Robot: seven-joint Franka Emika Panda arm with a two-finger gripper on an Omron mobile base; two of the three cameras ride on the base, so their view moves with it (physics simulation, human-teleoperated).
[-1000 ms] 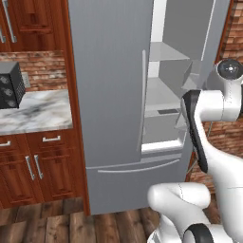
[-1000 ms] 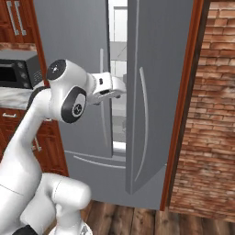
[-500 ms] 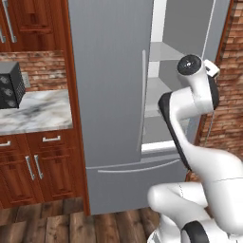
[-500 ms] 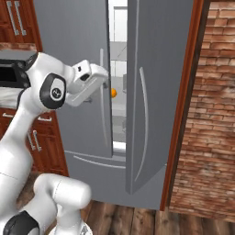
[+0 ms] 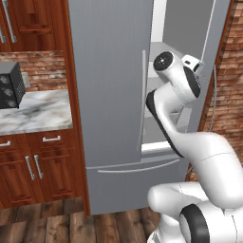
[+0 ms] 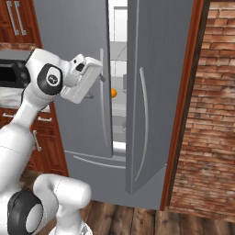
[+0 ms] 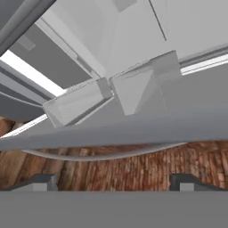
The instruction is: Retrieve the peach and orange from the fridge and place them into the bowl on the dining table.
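Grey-silver fridge (image 6: 156,92) with right door ajar, white interior visible through gap. Gripper (image 7: 113,180) spread wide, holding nothing, raised at gap by left door's edge. Orange (image 6: 113,92) on shelf inside, just beyond gripper, slightly lower, untouched. Fridge shelves (image 7: 133,87) and door bins ahead of fingertips (image 7: 42,181). Marble counter (image 5: 33,111) well off to gripper's left.

fridge (image 5: 109,95): 1 | orange (image 6: 113,92): 1 | microwave (image 5: 10,85): 1 | counter (image 5: 33,111): 1
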